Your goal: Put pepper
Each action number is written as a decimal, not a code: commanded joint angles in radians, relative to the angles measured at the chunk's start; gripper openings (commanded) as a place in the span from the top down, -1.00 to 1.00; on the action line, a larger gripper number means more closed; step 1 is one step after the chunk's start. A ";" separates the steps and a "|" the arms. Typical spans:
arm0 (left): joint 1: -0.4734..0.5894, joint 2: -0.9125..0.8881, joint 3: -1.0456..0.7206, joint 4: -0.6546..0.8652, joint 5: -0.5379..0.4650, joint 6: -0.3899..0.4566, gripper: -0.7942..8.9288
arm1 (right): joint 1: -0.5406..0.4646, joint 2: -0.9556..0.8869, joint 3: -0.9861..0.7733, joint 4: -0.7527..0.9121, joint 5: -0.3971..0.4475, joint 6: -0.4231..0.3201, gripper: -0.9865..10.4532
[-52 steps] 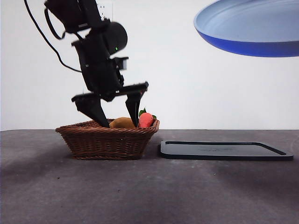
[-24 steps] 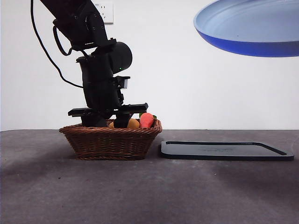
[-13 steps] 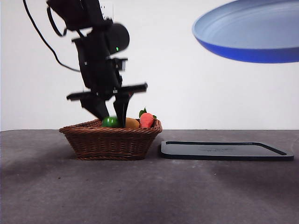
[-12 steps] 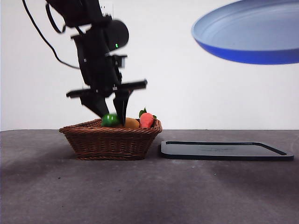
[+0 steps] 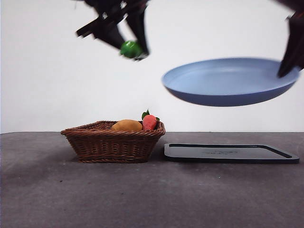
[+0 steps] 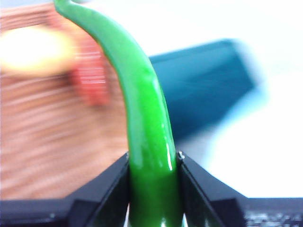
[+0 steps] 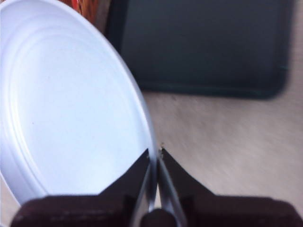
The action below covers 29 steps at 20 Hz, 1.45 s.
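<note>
A dark grey desk (image 5: 142,194) stood before a plain white wall, carrying a wicker basket (image 5: 111,142) with an orange-yellow fruit (image 5: 126,125) and a red fruit (image 5: 149,122), and beside it a flat black tray (image 5: 230,153). High above the basket, the left gripper (image 5: 134,49) held the green pepper (image 6: 144,123) clamped between its jaws. The right gripper (image 7: 155,153) pinched the rim of a blue plate (image 5: 228,80) held in the air above the tray

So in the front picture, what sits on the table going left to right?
Wicker basket, holding an orange-yellow fruit then a red fruit, then the flat black tray.
</note>
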 commanded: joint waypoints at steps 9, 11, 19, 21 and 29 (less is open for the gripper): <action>-0.294 0.116 0.018 0.071 -0.069 0.192 0.58 | 0.001 0.164 0.010 0.070 -0.061 0.125 0.82; -0.299 0.171 0.018 0.076 -0.083 0.225 0.58 | 0.001 0.164 0.010 0.066 -0.064 0.129 0.82; -0.299 0.268 0.018 0.090 -0.087 0.230 0.56 | 0.001 0.164 0.010 0.055 -0.089 0.163 0.82; -0.299 0.268 0.018 0.090 -0.087 0.230 0.43 | 0.001 0.164 0.010 0.042 -0.089 0.170 0.82; -0.299 0.254 0.018 0.085 -0.082 0.232 0.36 | 0.001 0.164 0.010 -0.019 -0.086 0.212 0.82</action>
